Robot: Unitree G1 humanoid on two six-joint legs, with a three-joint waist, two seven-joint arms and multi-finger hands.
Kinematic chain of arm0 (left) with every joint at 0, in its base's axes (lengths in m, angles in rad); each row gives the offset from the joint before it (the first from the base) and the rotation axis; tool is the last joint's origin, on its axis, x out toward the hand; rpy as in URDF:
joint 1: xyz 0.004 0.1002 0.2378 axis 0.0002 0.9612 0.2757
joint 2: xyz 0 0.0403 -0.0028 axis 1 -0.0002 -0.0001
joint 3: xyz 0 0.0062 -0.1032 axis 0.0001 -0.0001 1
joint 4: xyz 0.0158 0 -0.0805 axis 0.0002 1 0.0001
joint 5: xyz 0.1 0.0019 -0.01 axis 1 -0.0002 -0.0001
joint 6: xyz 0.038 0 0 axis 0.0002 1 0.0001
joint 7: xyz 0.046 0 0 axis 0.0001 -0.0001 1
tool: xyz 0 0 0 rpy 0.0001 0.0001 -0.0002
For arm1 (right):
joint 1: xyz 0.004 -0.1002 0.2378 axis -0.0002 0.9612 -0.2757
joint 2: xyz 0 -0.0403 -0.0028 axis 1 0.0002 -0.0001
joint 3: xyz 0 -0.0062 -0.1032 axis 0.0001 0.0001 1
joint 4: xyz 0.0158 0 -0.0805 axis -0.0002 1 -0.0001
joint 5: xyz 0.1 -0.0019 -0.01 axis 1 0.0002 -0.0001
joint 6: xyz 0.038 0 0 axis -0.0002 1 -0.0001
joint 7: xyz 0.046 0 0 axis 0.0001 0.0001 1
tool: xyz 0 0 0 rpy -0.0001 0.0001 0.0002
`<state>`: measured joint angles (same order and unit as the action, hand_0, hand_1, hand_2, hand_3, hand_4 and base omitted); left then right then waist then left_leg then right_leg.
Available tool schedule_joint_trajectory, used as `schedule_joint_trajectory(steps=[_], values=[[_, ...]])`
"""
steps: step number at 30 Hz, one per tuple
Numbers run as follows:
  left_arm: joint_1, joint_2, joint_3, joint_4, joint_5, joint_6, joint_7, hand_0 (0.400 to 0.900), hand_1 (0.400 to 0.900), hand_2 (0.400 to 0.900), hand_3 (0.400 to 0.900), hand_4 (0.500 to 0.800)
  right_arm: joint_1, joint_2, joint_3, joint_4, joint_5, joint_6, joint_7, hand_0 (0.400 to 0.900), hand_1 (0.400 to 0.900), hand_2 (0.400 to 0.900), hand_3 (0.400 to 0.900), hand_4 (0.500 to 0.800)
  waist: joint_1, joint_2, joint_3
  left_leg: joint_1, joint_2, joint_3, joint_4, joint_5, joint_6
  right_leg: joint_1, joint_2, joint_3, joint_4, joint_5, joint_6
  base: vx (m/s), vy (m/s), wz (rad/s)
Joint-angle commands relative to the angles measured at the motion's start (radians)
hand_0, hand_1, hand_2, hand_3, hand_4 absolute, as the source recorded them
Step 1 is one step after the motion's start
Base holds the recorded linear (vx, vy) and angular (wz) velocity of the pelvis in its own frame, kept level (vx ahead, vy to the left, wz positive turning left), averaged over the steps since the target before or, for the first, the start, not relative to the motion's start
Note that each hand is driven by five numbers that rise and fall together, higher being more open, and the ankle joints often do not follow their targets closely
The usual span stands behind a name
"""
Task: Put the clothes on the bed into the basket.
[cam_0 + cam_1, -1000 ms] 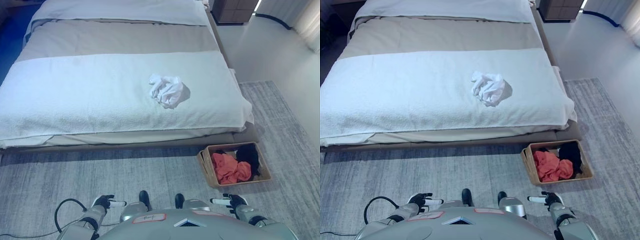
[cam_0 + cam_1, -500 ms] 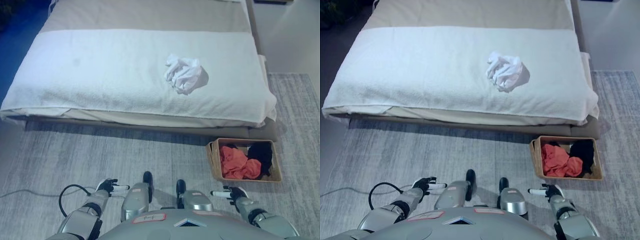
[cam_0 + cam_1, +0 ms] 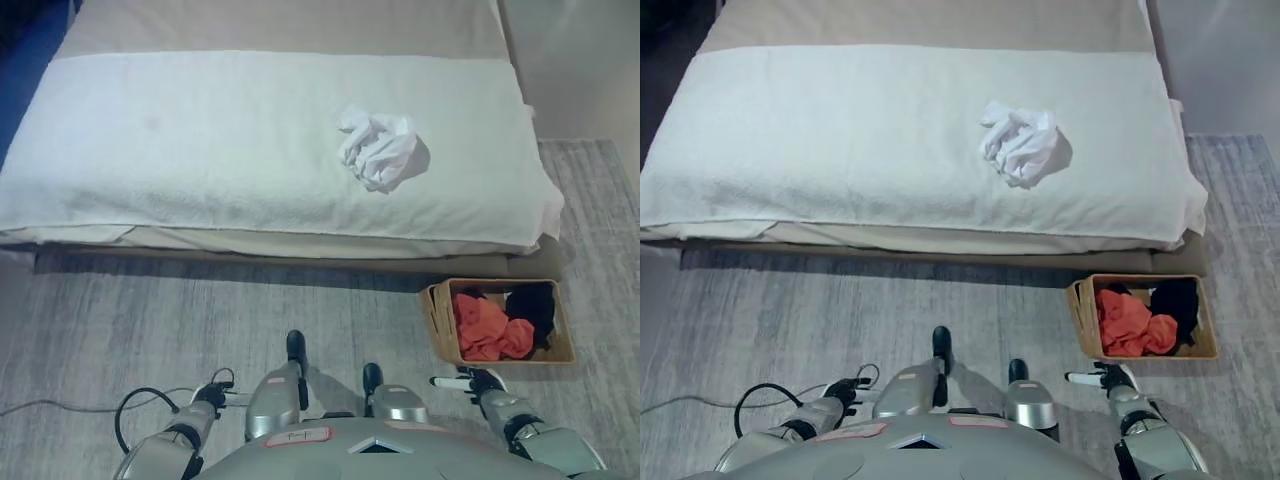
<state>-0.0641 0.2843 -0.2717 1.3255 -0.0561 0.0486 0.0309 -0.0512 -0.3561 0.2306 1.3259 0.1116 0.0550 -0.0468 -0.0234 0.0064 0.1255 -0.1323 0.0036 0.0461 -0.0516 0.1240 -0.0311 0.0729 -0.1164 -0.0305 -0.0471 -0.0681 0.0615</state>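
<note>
A crumpled white garment lies on the white blanket of the bed, right of the middle. A brown basket stands on the floor at the bed's front right corner, with an orange garment and a black garment inside. My left hand hangs low at the bottom left and my right hand at the bottom right, just in front of the basket. Both are empty with fingers held out, far from the white garment.
A grey rug covers the floor between me and the bed. The bed's front edge runs across the view. Bare pale floor lies to the right of the bed.
The whole view has shifted: the bed and basket sit further right than a second ago, so the camera moved. Both hands stay low and empty.
</note>
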Motion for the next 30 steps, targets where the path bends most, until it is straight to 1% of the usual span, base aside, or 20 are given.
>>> schedule_joint_trajectory(steps=[1, 4, 5, 7, 10, 11, 12, 14, 16, 17, 18, 19, 20, 22, 23, 25, 26, 27, 28, 30], values=[[-0.016, 0.054, 0.000, 0.004, -0.021, -0.008, 0.015, 0.900, 0.900, 0.900, 0.900, 0.800, -0.003, -0.035, 0.025, 0.001, -0.003, -0.003, 0.000, 0.900, 0.900, 0.900, 0.900, 0.800, 0.000, -0.042, -0.064, -0.164, 0.018, -0.024, 0.143, -0.039, -0.005, 0.032, 0.034, 0.045, 0.116, -0.095, 0.031, 0.23, 0.228, -0.18], [-0.021, 0.070, 0.003, 0.005, -0.017, -0.007, 0.013, 0.900, 0.900, 0.900, 0.900, 0.800, -0.005, -0.028, 0.025, 0.003, -0.007, 0.001, 0.008, 0.900, 0.900, 0.900, 0.900, 0.800, 0.002, -0.061, -0.083, -0.156, -0.002, -0.008, 0.147, -0.073, 0.017, -0.004, 0.018, 0.059, 0.178, -0.055, 0.055, 0.22, 0.223, -0.11], [-0.019, 0.076, 0.005, 0.007, -0.012, -0.005, 0.013, 0.900, 0.900, 0.900, 0.900, 0.800, -0.003, -0.028, 0.025, -0.002, -0.008, 0.001, 0.014, 0.900, 0.900, 0.900, 0.900, 0.800, 0.002, -0.069, -0.086, -0.146, -0.013, -0.003, 0.141, -0.085, 0.028, -0.016, 0.011, 0.061, 0.212, -0.024, 0.063, 0.23, 0.228, -0.03], [-0.020, 0.088, 0.010, 0.008, -0.011, -0.003, 0.013, 0.900, 0.900, 0.900, 0.900, 0.800, -0.007, -0.023, 0.025, -0.004, -0.008, 0.001, 0.013, 0.900, 0.900, 0.900, 0.900, 0.800, 0.000, -0.078, -0.082, -0.124, -0.027, -0.003, 0.128, -0.098, 0.043, -0.058, 0.013, 0.065, 0.313, 0.040, 0.071, 0.17, 0.197, 0.04], [-0.032, 0.102, 0.013, 0.007, -0.012, -0.001, 0.014, 0.900, 0.900, 0.900, 0.900, 0.800, -0.029, -0.028, 0.025, -0.012, -0.001, -0.001, 0.012, 0.900, 0.900, 0.900, 0.900, 0.800, -0.007, -0.079, -0.050, -0.083, -0.046, -0.015, 0.111, -0.111, 0.064, -0.128, 0.019, 0.054, 0.487, 0.152, 0.078, 0.12, 0.194, 0.15], [-0.033, 0.103, 0.015, 0.007, -0.014, 0.001, 0.014, 0.900, 0.900, 0.900, 0.900, 0.800, -0.034, -0.030, 0.024, -0.017, 0.005, -0.001, 0.010, 0.900, 0.900, 0.900, 0.900, 0.800, -0.009, -0.075, -0.041, -0.071, -0.048, -0.020, 0.112, -0.120, 0.068, -0.142, 0.023, 0.043, 0.528, 0.141, 0.074, 0.14, 0.176, 0.18], [-0.034, 0.107, 0.015, 0.005, -0.015, 0.000, 0.014, 0.900, 0.900, 0.900, 0.900, 0.800, -0.039, -0.034, 0.024, -0.027, 0.007, -0.003, 0.006, 0.900, 0.900, 0.900, 0.900, 0.800, -0.007, -0.070, -0.037, -0.053, -0.049, -0.022, 0.104, -0.129, 0.071, -0.164, 0.020, 0.025, 0.533, 0.125, 0.068, 0.18, 0.150, 0.20], [-0.045, 0.107, 0.011, 0.007, -0.022, -0.002, 0.016, 0.900, 0.900, 0.900, 0.900, 0.800, -0.051, -0.040, 0.025, -0.028, 0.018, -0.007, 0.000, 0.900, 0.900, 0.900, 0.900, 0.800, -0.008, -0.059, -0.024, -0.013, -0.048, -0.040, 0.078, -0.131, 0.069, -0.222, 0.042, 0.011, 0.469, 0.054, 0.047, 0.18, 0.094, 0.24], [-0.053, 0.101, 0.008, 0.005, -0.023, -0.004, 0.019, 0.900, 0.900, 0.900, 0.900, 0.800, -0.064, -0.043, 0.027, -0.034, 0.028, -0.010, -0.005, 0.900, 0.900, 0.900, 0.900, 0.800, -0.013, -0.049, -0.005, 0.019, -0.044, -0.047, 0.066, -0.134, 0.061, -0.242, 0.033, -0.010, 0.408, 0.015, 0.036, 0.15, 0.018, 0.18], [-0.059, 0.098, 0.006, 0.003, -0.024, -0.004, 0.020, 0.900, 0.900, 0.900, 0.900, 0.800, -0.076, -0.047, 0.030, -0.048, 0.029, -0.010, -0.010, 0.900, 0.900, 0.900, 0.900, 0.800, -0.011, -0.047, 0.006, 0.033, -0.041, -0.048, 0.061, -0.141, 0.056, -0.260, 0.016, -0.027, 0.330, 0.025, 0.040, 0.12, -0.051, 0.16], [-0.067, 0.097, 0.005, 0.000, -0.025, -0.006, 0.024, 0.900, 0.900, 0.900, 0.900, 0.800, -0.090, -0.051, 0.031, -0.061, 0.034, -0.011, -0.016, 0.900, 0.900, 0.900, 0.900, 0.800, -0.012, -0.048, 0.016, 0.045, -0.038, -0.047, 0.058, -0.148, 0.049, -0.274, -0.001, -0.028, 0.252, 0.052, 0.051, 0.12, -0.102, 0.20], [-0.073, 0.095, 0.005, -0.001, -0.027, -0.008, 0.026, 0.900, 0.900, 0.900, 0.900, 0.800, -0.104, -0.056, 0.033, -0.083, 0.033, -0.011, -0.018, 0.900, 0.900, 0.900, 0.900, 0.800, -0.017, -0.049, 0.024, 0.053, -0.038, -0.049, 0.058, -0.156, 0.043, -0.310, -0.025, -0.014, 0.182, 0.093, 0.067, 0.14, -0.124, 0.23], [-0.077, 0.096, 0.008, -0.003, -0.028, -0.008, 0.025, 0.900, 0.900, 0.900, 0.900, 0.800, -0.113, -0.061, 0.033, -0.100, 0.034, -0.010, -0.021, 0.900, 0.900, 0.900, 0.900, 0.800, -0.018, -0.053, 0.031, 0.067, -0.038, -0.051, 0.062, -0.166, 0.037, -0.312, -0.040, -0.009, 0.139, 0.124, 0.080, 0.15, -0.136, 0.15], [-0.077, 0.093, 0.019, -0.001, -0.032, -0.010, 0.024, 0.900, 0.900, 0.900, 0.900, 0.800, -0.134, -0.080, 0.025, -0.130, 0.035, -0.014, -0.026, 0.900, 0.900, 0.900, 0.900, 0.800, -0.017, -0.060, 0.039, 0.088, -0.040, -0.043, 0.071, -0.185, 0.027, -0.319, -0.067, -0.032, 0.074, 0.171, 0.100, 0.15, -0.138, 0.05], [-0.073, 0.091, 0.024, 0.005, -0.032, -0.011, 0.022, 0.900, 0.900, 0.900, 0.900, 0.800, -0.152, -0.096, 0.030, -0.150, 0.026, -0.015, -0.024, 0.900, 0.900, 0.900, 0.900, 0.800, -0.017, -0.061, 0.040, 0.100, -0.040, -0.043, 0.074, -0.193, 0.024, -0.324, -0.070, -0.032, 0.064, 0.184, 0.107, 0.16, -0.153, 0.17], [-0.058, 0.092, 0.033, 0.010, -0.027, -0.006, 0.012, 0.900, 0.900, 0.900, 0.900, 0.800, -0.141, -0.130, 0.029, -0.235, 0.015, -0.017, -0.025, 0.900, 0.900, 0.900, 0.900, 0.800, -0.029, -0.069, 0.036, 0.123, -0.044, -0.053, 0.070, -0.203, 0.017, -0.310, -0.053, 0.011, 0.084, 0.186, 0.106, 0.19, -0.185, 0.29], [-0.044, 0.084, 0.036, 0.017, -0.015, -0.008, 0.009, 0.900, 0.900, 0.900, 0.900, 0.800, -0.132, -0.141, 0.021, -0.253, 0.013, -0.019, -0.023, 0.900, 0.900, 0.900, 0.900, 0.800, -0.028, -0.072, 0.024, 0.138, -0.040, -0.052, 0.061, -0.210, 0.012, -0.299, -0.053, 0.008, 0.078, 0.190, 0.103, 0.23, -0.222, 0.19], [-0.034, 0.074, 0.036, 0.023, -0.011, -0.006, 0.010, 0.900, 0.900, 0.900, 0.900, 0.800, -0.140, -0.153, 0.027, -0.272, 0.004, -0.019, -0.018, 0.900, 0.900, 0.900, 0.900, 0.800, -0.025, -0.069, 0.010, 0.153, -0.030, -0.051, 0.050, -0.212, 0.006, -0.286, -0.053, -0.008, 0.069, 0.192, 0.103, 0.27, -0.243, 0.21], [-0.026, 0.069, 0.038, 0.029, -0.004, -0.004, 0.009, 0.900, 0.900, 0.900, 0.900, 0.800, -0.153, -0.174, 0.027, -0.295, 0.004, -0.024, -0.018, 0.900, 0.900, 0.900, 0.900, 0.800, -0.028, -0.061, -0.008, 0.165, -0.016, -0.059, 0.037, -0.209, -0.004, -0.276, -0.043, -0.006, 0.074, 0.182, 0.097, 0.29, -0.257, 0.26], [-0.006, 0.054, 0.027, 0.034, 0.011, -0.005, 0.000, 0.900, 0.900, 0.900, 0.900, 0.800, -0.188, -0.226, 0.029, -0.315, 0.002, -0.030, -0.011, 0.900, 0.900, 0.900, 0.900, 0.800, -0.028, -0.045, -0.030, 0.176, 0.007, -0.063, 0.027, -0.207, -0.018, -0.253, -0.034, -0.033, 0.073, 0.166, 0.087, 0.23, -0.217, 0.28]])
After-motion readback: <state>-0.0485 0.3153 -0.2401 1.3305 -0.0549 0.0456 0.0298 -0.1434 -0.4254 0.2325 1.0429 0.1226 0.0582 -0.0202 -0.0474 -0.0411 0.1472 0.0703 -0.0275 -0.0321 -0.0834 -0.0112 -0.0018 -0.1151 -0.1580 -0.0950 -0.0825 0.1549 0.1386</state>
